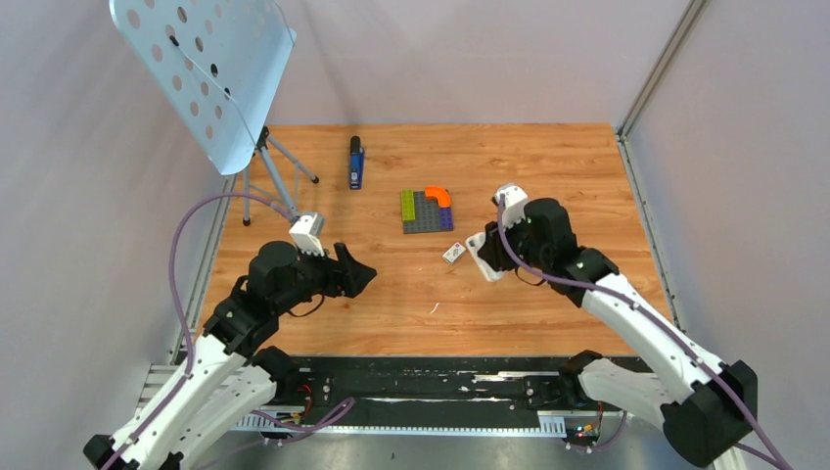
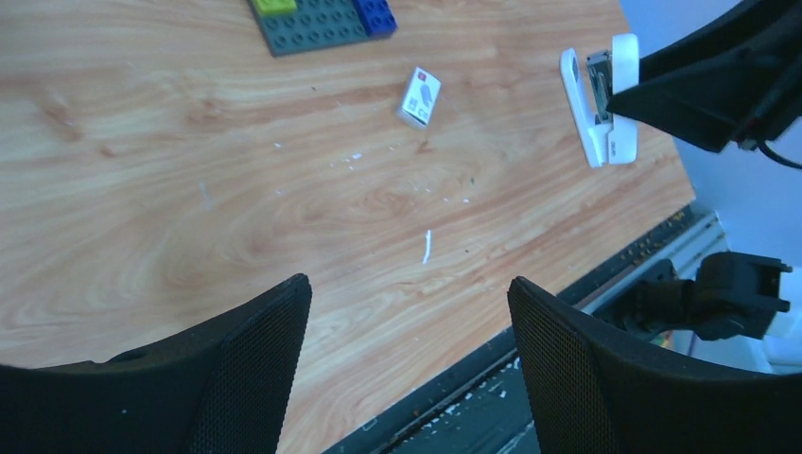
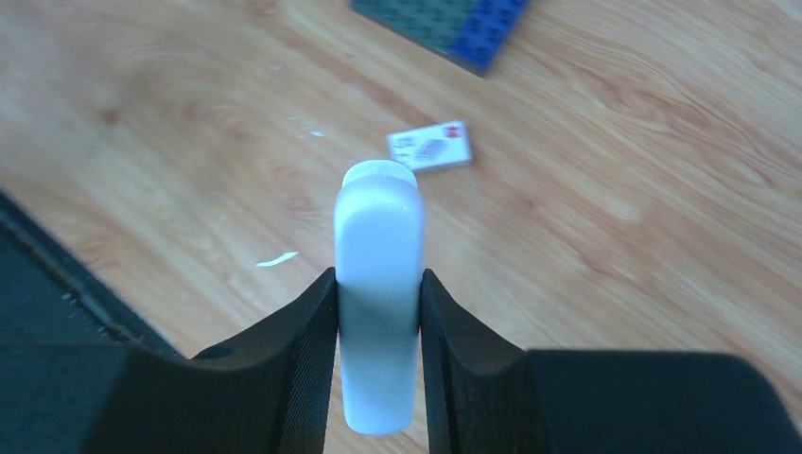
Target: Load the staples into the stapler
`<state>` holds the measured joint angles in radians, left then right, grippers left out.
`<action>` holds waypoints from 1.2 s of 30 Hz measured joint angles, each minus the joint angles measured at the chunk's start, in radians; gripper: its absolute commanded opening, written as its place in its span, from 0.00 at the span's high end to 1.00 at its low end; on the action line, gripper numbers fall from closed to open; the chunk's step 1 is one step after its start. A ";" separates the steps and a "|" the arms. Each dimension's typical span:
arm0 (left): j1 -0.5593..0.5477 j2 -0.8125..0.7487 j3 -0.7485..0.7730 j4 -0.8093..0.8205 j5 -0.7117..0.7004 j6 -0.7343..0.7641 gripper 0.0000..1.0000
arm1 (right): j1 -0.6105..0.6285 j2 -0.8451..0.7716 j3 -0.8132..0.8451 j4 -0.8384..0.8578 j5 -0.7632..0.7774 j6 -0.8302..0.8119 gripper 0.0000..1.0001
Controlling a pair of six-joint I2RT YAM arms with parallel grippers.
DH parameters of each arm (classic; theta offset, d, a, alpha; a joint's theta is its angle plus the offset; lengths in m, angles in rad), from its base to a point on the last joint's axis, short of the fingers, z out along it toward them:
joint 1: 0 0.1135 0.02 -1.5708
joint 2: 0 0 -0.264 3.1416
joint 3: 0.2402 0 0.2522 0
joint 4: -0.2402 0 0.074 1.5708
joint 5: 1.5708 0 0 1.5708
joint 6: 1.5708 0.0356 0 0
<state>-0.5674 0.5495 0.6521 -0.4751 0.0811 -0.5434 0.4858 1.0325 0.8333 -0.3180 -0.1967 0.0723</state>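
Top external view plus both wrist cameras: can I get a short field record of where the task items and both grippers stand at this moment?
stapler: white, held in the right gripper above the table
staples box: small, white, printed, on the wood between the block plate and the right gripper
right gripper: shut on the white stapler, held off the wood
left gripper: open, empty, over bare wood
loose staple strip: none made out

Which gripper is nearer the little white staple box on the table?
Right. The right gripper, clamping the white stapler, hovers just beside the staple box; the left gripper sits farther off to the box's left, jaws open.
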 measured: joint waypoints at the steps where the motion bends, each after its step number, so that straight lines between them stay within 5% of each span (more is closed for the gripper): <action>1: 0.000 0.016 -0.015 0.024 0.023 -0.019 0.21 | 0.039 -0.028 -0.017 0.016 -0.009 0.005 0.90; 8: 0.000 0.166 -0.080 0.198 0.173 -0.153 0.25 | 0.270 -0.132 -0.122 0.153 -0.046 -0.025 0.90; 16: 0.000 0.221 -0.122 0.370 0.285 -0.257 0.44 | 0.444 -0.091 -0.136 0.254 -0.032 -0.050 0.90; 36: 0.000 0.227 -0.195 0.499 0.346 -0.354 0.57 | 0.599 0.031 -0.063 0.380 0.086 -0.056 0.91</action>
<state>-0.5671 0.7761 0.4568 0.0235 0.4274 -0.8970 1.0851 1.0637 0.7704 0.0616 -0.1104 0.0158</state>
